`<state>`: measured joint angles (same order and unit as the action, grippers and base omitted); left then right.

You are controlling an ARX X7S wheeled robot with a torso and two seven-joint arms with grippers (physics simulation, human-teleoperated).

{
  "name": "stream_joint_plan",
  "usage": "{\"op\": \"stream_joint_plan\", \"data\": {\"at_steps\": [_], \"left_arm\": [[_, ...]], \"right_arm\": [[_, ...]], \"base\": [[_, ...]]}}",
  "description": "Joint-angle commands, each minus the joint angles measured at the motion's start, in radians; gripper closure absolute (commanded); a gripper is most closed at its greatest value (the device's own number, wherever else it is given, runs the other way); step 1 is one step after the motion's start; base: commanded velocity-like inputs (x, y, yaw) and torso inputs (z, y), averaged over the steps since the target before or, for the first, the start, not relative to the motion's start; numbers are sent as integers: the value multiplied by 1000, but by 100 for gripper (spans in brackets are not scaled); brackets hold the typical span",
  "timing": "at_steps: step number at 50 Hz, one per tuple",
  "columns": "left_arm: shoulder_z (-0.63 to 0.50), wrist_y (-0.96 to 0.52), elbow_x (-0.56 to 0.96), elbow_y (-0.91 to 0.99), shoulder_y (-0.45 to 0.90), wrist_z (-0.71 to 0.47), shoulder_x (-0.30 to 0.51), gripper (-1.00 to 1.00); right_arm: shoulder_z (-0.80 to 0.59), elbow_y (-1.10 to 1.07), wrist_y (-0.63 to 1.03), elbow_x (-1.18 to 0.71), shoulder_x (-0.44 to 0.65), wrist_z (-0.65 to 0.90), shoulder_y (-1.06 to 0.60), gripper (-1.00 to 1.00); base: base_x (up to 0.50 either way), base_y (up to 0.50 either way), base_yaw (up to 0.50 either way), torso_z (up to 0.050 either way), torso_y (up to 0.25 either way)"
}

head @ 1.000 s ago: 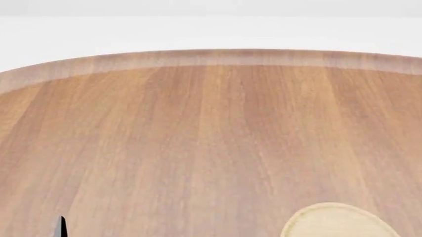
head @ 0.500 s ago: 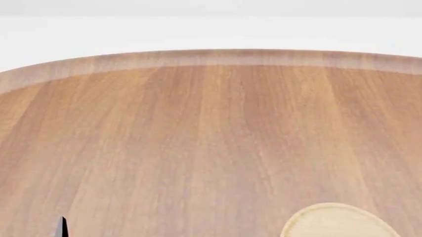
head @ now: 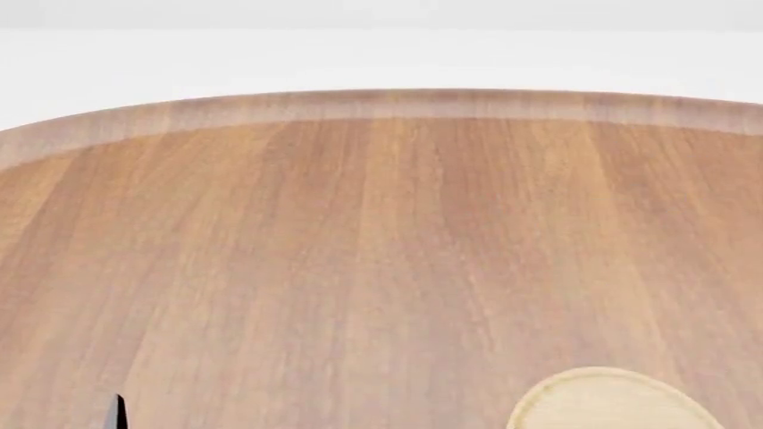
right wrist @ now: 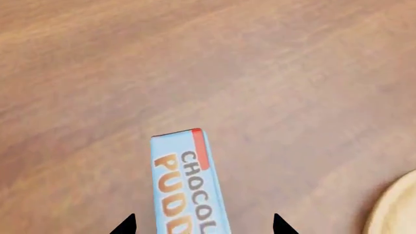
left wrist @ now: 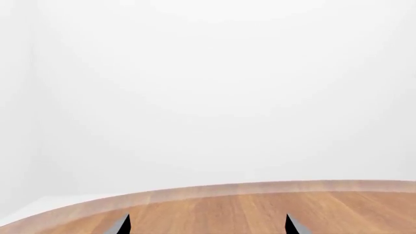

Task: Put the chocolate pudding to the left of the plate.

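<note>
The chocolate pudding [right wrist: 185, 180] is a small carton with a light blue top, a red edge and orange and brown lettering. It shows only in the right wrist view, on the wooden table. My right gripper [right wrist: 203, 225] is open, with one fingertip on each side of the carton and a gap on both sides. The plate [right wrist: 398, 209], pale tan with a raised rim, lies apart from the carton at the edge of that view. It also shows in the head view [head: 608, 400] at the bottom right. My left gripper [left wrist: 206, 225] is open and empty above the table.
The round wooden table [head: 381, 250] fills the head view, with its far rim [head: 394, 103] against a white background. One black fingertip [head: 116, 413] of the left gripper shows at the bottom left of the head view.
The black fingertip at the bottom left of the head view has sunk slightly lower. The plate has not moved.
</note>
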<state>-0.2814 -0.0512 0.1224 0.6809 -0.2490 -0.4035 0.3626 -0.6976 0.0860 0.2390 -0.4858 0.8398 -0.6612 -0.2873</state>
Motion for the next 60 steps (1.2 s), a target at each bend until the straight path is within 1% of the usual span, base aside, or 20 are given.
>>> {"op": "stream_joint_plan", "data": {"at_steps": [1,7,17,34,35,49,60], "left_arm": [[-4,-2,1,0,3,-4,3,-100],[-9,4,-2,-5,2,-5,4,-100],[-14,4,-3,-4,2,-9,7,-100],[-23,6,-2,-8,6,-10,12,-100],[-24,7,-3,-9,6,-11,12,-100],[-22,-1,3,-1,9,-16,18,-100],[-30,-5,-1,-2,11,-19,19,-100]], "right_arm": [[-6,99,-24,2,-45,-27,-14,-100],[-5,102,-38,-3,-44,-36,-6,-100],[-23,171,-72,34,-81,-36,-10,-100],[-35,209,-72,36,-102,-48,-12,-100],[-33,206,-69,33,-102,-48,-14,100],[-32,148,-27,37,-87,-26,-39,100],[-15,-15,48,21,-28,3,-79,100]], "base": [[0,0,0,0,0],[0,0,0,0,0],[0,0,0,0,0],[0,0,0,0,0],[0,0,0,0,0],[0,0,0,0,0],[0,0,0,0,0]]}}
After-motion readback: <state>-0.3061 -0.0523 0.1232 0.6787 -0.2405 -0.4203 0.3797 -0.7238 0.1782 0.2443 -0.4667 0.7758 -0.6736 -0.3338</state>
